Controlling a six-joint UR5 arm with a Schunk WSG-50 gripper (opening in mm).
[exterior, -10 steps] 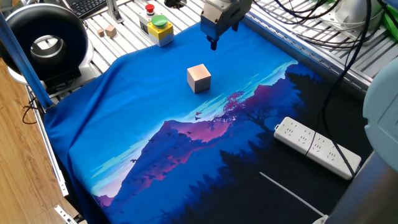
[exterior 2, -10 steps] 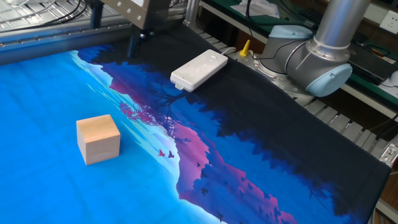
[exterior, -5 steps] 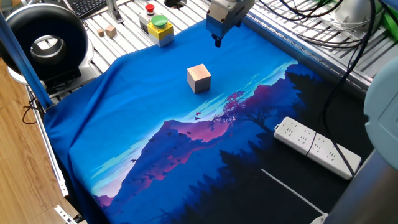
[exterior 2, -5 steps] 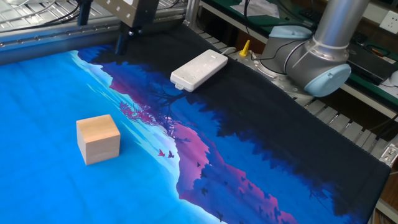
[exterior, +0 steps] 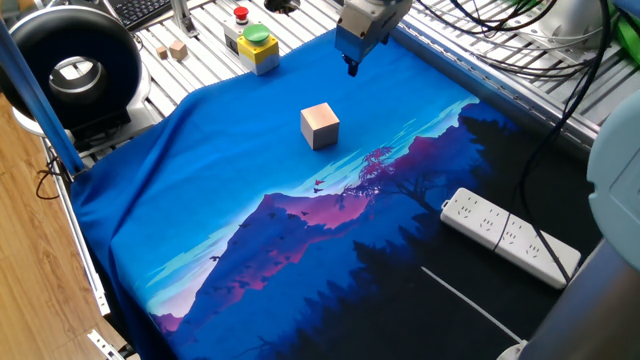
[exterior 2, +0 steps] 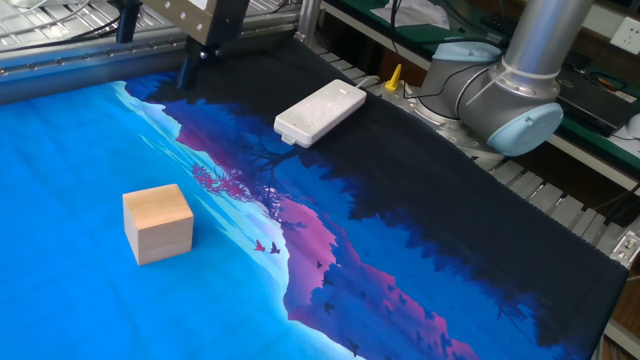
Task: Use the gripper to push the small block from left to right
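Note:
The small block [exterior: 320,126] is a light tan wooden cube on the blue part of the printed cloth [exterior: 230,190]. It also shows in the other fixed view [exterior 2: 157,223], near the left. The gripper [exterior: 364,52] hangs above the cloth's far edge, behind and slightly right of the block, well apart from it. In the other fixed view the gripper [exterior 2: 156,50] is at the top left, cut off by the frame's edge. Its two dark prongs look spread apart and hold nothing.
A white power strip [exterior: 508,236] lies on the dark part of the cloth, also seen in the other fixed view [exterior 2: 320,112]. A yellow box with a green button [exterior: 257,45] and two tiny wooden cubes [exterior: 172,48] sit beyond the cloth. The arm's base [exterior 2: 500,85] stands at the side.
The gripper has moved a little farther from the block, towards the far edge and slightly up. The block has not moved.

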